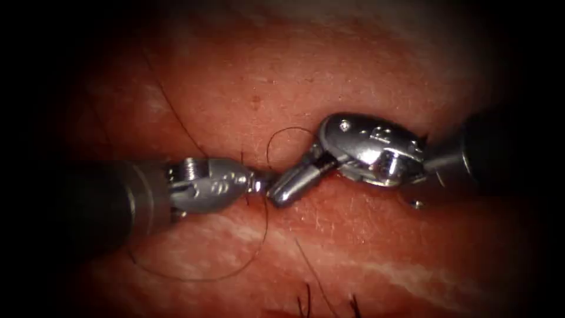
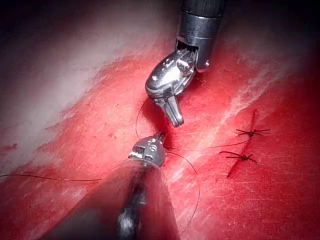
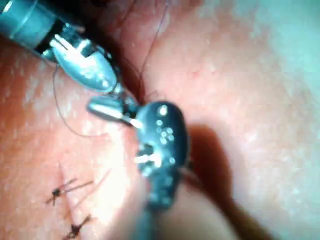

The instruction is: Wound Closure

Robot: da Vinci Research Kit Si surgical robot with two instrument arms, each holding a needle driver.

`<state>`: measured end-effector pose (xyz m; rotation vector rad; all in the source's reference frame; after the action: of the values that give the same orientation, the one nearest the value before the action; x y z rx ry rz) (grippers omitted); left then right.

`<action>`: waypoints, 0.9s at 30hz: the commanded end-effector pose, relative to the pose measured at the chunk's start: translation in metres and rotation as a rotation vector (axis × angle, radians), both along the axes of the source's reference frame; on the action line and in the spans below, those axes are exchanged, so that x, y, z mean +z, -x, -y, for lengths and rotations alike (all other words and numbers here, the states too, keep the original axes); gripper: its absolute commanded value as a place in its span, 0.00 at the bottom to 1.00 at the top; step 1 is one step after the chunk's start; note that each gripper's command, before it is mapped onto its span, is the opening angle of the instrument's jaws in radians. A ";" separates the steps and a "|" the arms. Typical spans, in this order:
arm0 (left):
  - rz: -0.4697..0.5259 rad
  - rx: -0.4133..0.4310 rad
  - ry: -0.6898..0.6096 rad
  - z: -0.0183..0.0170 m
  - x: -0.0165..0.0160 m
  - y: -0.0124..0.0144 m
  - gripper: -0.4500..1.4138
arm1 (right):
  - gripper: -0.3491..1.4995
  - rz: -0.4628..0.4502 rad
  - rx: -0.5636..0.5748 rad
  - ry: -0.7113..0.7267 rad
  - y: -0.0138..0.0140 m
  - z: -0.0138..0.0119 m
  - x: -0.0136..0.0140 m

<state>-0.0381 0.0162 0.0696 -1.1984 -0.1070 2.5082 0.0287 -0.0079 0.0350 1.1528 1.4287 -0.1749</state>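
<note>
My left tool comes in from the left, its short jaws shut on the dark thread just above the tissue. The right tool reaches down-left from the right, and its shut jaws are close to the left tool's tip. I cannot tell whether thread lies between them. One small thread loop arches from near the jaws to the right tool's wrist. A larger loop hangs below the left tool. In the left wrist view the right tool points at the left tool's tip.
Two tied stitches with short cut ends sit on the cut beside the tools, also seen as stitches in the right wrist view. A long thread strand runs up-left over the tissue. The surface is reddish.
</note>
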 end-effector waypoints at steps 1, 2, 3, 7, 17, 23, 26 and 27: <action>-0.001 0.005 -0.001 0.0004 0.0007 0.0007 0.00 | 0.16 -0.008 -0.051 0.073 -0.0002 0.0005 0.0010; -0.001 0.005 -0.001 0.0004 0.0007 0.0007 0.00 | 0.20 -0.011 -0.076 0.097 -0.0002 0.0004 0.0010; -0.003 0.007 -0.003 0.0004 0.0007 0.0007 0.00 | 0.23 -0.019 -0.101 0.125 -0.0002 0.0004 0.0010; -0.004 0.010 -0.004 0.0003 0.0008 0.0006 0.00 | 0.34 -0.061 -0.191 0.246 -0.0004 0.0001 0.0008; -0.014 0.020 -0.010 0.0003 0.0009 0.0003 0.00 | 0.55 -0.265 -0.321 0.397 -0.0008 0.0027 0.0000; -0.021 0.024 -0.014 0.0001 0.0011 0.0001 0.00 | 0.76 -0.334 -0.377 0.424 -0.0008 0.0054 0.0006; -0.023 0.026 -0.015 0.0002 0.0011 0.0001 0.00 | 0.78 -0.352 -0.401 0.442 -0.0009 0.0067 0.0013; -0.023 0.026 -0.015 0.0002 0.0011 0.0001 0.00 | 0.78 -0.364 -0.410 0.453 -0.0010 0.0073 0.0016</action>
<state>-0.0375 0.0164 0.0699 -1.1661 -0.1320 2.5392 0.0294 -0.0141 0.0361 1.0452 1.3412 -0.9952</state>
